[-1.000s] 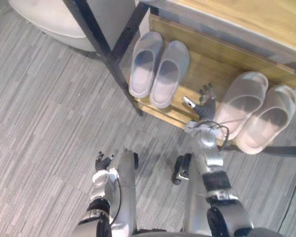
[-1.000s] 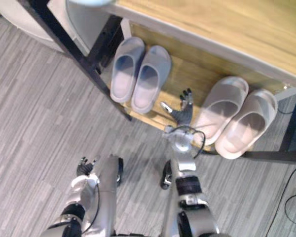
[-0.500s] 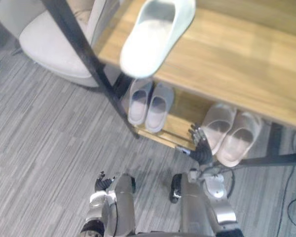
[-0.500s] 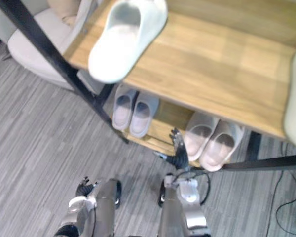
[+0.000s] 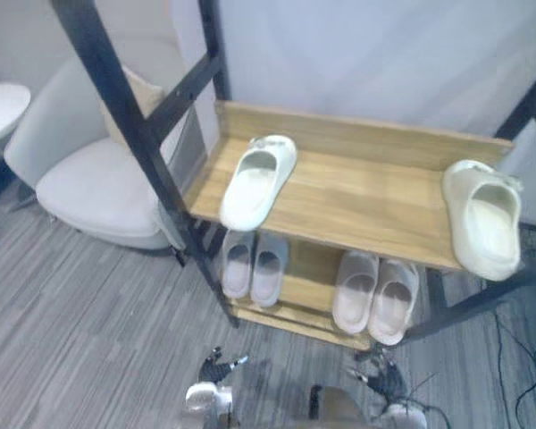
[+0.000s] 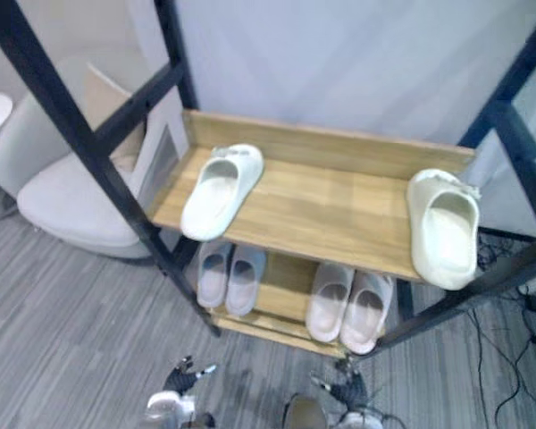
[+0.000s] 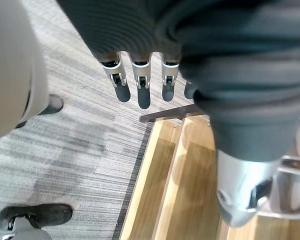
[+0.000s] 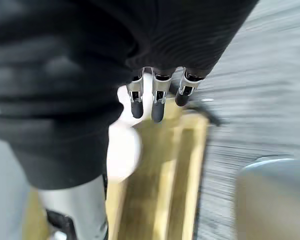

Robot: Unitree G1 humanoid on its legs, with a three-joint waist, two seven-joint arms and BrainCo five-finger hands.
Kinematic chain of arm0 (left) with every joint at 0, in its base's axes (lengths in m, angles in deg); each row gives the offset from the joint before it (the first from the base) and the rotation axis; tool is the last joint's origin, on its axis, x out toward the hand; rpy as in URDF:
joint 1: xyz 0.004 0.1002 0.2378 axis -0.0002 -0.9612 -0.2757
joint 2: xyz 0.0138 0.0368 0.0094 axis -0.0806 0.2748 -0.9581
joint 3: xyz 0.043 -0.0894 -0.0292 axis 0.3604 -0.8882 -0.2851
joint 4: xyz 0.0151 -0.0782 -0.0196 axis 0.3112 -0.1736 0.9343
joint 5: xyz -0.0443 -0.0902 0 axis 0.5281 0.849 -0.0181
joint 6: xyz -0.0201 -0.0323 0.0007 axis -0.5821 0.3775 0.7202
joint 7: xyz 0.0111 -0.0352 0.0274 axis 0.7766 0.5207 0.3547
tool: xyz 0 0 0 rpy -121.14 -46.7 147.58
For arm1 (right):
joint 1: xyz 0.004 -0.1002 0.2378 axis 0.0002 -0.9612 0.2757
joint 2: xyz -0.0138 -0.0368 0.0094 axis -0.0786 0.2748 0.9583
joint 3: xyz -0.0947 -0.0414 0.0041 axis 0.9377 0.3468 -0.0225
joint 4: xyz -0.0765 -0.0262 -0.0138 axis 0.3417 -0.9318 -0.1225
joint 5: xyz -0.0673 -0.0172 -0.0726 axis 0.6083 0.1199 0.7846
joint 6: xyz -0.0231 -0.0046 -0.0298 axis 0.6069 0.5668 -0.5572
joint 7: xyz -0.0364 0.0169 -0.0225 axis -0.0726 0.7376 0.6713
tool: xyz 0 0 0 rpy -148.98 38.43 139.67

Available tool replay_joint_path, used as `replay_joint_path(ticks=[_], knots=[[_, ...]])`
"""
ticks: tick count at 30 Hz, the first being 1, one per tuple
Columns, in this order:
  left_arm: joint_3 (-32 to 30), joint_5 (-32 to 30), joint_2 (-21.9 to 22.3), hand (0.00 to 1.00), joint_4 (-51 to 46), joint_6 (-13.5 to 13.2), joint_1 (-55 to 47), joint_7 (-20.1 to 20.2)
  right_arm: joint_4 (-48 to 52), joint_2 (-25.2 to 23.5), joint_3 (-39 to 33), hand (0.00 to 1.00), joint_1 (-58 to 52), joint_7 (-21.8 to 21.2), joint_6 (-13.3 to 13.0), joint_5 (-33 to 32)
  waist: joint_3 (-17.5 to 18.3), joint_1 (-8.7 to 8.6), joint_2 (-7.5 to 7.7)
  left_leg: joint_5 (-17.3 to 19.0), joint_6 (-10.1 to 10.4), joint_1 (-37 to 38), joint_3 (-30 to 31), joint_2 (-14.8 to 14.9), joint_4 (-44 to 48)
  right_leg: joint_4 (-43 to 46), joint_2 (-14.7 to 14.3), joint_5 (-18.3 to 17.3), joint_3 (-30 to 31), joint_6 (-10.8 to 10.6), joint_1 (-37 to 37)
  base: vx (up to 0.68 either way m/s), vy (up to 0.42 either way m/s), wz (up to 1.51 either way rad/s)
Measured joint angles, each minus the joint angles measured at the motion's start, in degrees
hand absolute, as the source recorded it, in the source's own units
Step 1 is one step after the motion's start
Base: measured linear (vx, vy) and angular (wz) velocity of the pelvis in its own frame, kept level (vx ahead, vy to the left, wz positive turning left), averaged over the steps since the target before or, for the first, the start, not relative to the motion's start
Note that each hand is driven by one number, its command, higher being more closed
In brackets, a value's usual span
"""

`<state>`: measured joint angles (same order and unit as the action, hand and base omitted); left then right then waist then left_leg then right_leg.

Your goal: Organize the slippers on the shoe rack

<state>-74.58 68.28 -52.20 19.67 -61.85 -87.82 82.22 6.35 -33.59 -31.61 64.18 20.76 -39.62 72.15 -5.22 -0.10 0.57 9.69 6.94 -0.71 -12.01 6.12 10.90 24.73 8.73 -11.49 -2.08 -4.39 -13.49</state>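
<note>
Lower slippers (image 5: pixel 253 268) sit partly hidden under top shelf (image 5: pixel 357 201).

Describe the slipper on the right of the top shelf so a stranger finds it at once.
Find the wooden shoe rack with black frame. On its upper shelf, the cream slipper lies alone at the right end; its mate lies at the left.

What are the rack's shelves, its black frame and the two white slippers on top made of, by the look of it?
Shelves: wood or wood-look board, matte, with visible grain lines. Black frame: probably painted metal, judging by slim straight bars and an even dark coat. White slippers: likely moulded foam or rubber; thick, smooth, seamless, matte.
</note>
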Motion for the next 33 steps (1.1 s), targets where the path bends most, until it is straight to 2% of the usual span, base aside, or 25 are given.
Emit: replay_joint_path(ticks=[5,8,9,14,16,19,21,27,33], knots=[[5.4,0.0,-0.8,0.0,-0.2,-0.3,0.3,1.3,-8.8,0.2,-3.5,0.0,1.9,-0.2,-0.2,-6.2,0.6,-0.49,-0.8,-2.7,0.3,3.5,0.1,0.3,-5.0,-3.7,-1.1,1.9,-0.3,0.3,3.1,-0.01,-0.003,0.0],[12.7,0.1,-2.1,0.0,-3.5,-0.3,0.5,2.4,-12.2,0.2,-5.3,0.0,2.9,-0.4,-0.7,-7.1,0.9,-0.73,-1.11,-3.5,0.0,3.7,0.0,0.4,-6.4,-6.5,-1.6,3.6,-0.2,0.2,4.0,-0.06,0.009,-0.02],[16.7,0.2,-3.1,0.0,-7.1,-0.5,0.5,2.8,-13.4,0.2,-5.3,0.0,2.9,-0.4,-0.9,-8.1,0.9,-0.81,-1.32,-3.8,-0.1,3.7,0.1,0.4,-6.9,-7.8,-1.7,4.5,-0.2,0.1,4.5,-0.05,0.026,0.04],[28.4,1.9,-6.5,0.0,-20.8,-2.0,0.6,5.5,-15.9,0.3,-5.4,0.0,2.6,-0.5,-1.4,-8.1,0.9,-1.16,-1.27,-4.3,-0.8,3.7,0.9,-0.2,-7.6,-11.5,-1.5,6.4,-0.5,-1.0,6.1,-0.02,0.025,0.03],[33.1,3.2,-7.8,0.0,-27.7,-2.6,0.6,7.3,-15.9,0.5,-5.5,0.0,2.4,-0.6,-1.5,-8.1,0.8,-2.23,-1.59,-4.7,-1.2,3.9,2.0,-0.7,-8.2,-12.9,-1.2,7.2,-1.1,-1.1,7.2,0.01,0.035,0.19],[38.1,5.3,-9.4,0.0,-37.5,-3.1,0.6,9.0,-15.9,0.7,-5.7,0.0,2.2,-0.6,-1.6,-8.1,1.2,-2.64,-2.03,-4.7,-1.3,4.6,2.4,-1.2,-8.8,-13.4,-0.7,7.3,-1.7,-1.1,8.0,0.04,0.043,0.12],[41.1,7.8,-10.3,0.0,-44.5,-4.6,0.9,10.0,-15.9,0.7,-5.9,0.0,1.9,-0.6,-1.6,-8.0,1.3,-2.98,-2.37,-4.7,-1.5,5.3,3.3,-1.4,-8.8,-14.3,-0.5,7.3,-2.2,-1.3,9.5,0.07,0.04,0.13],[41.7,11.4,-11.0,0.0,-58.6,-6.7,5.5,9.0,-15.8,1.9,-5.2,0.0,1.7,-0.6,-1.9,-7.8,2.0,-2.95,-3.19,-4.7,-1.5,5.8,3.3,-1.6,-9.1,-14.9,-0.5,7.3,-2.4,-1.5,10.3,0.05,0.022,0.03],[38.2,12.7,-10.1,0.0,-65.2,-8.4,10.7,5.0,-15.8,2.3,-4.8,0.0,1.4,-0.6,-1.9,-5.7,2.4,-2.83,-3.07,-4.6,-1.6,5.9,3.2,-1.8,-9.1,-14.7,-0.4,7.2,-2.3,-1.5,10.3,0.0,0.0,0.0]])
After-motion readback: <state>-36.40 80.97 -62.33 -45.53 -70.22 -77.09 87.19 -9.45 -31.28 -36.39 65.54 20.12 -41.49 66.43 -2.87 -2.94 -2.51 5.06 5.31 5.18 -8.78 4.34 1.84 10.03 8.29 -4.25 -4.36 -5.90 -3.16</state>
